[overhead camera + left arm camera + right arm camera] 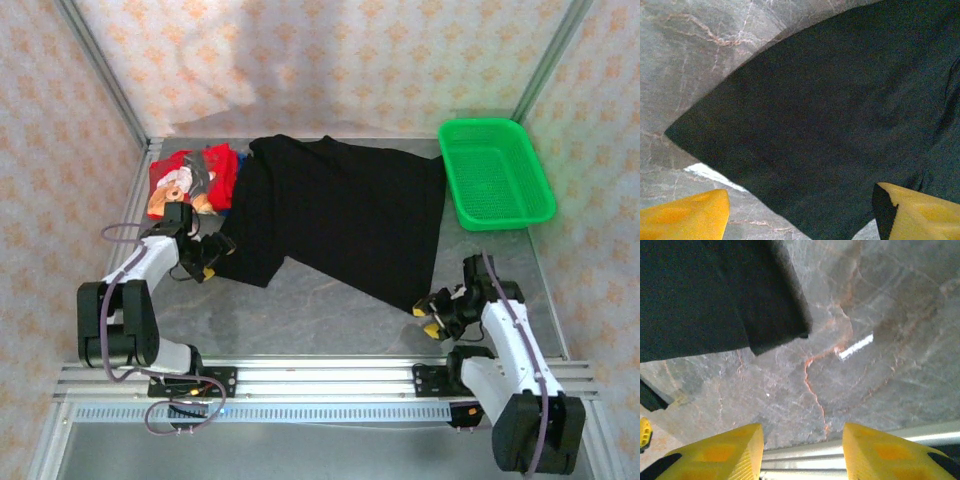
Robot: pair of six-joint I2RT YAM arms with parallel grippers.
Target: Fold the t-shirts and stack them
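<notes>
1. Upper left of the top view: crumpled red cotton t-shirt with a cartoon print [190, 175], bunched near the back corner, probably parked there until its turn.
2. Just below it, left of centre: left gripper [205, 262] [800, 200], yellow fingers spread wide, pinching nothing. Seen in the left wrist view hanging over a hem edge of the black cloth, likely lined up for a grab.
3. Centre: large plain black soft t-shirt [340, 210] [840, 125] [700, 295], spread mostly flat and slanting towards the lower right. Laid open presumably for folding, not yet folded.
4. Lower right: right gripper [432, 315] [802, 435], fingers parted over bare surface, holding nothing. Just beside the shirt's near corner, apart from it in the right wrist view.
5. Upper right: green plastic mesh basket [480, 124], clear of the cloth.
6. Underneath: glossy grey marble-look tabletop [300, 310] [865, 380] with reddish veins. Along the bottom, a ribbed aluminium rail [320, 375] carrying both arm bases. Around, pale floral-patterned walls [320, 60].
</notes>
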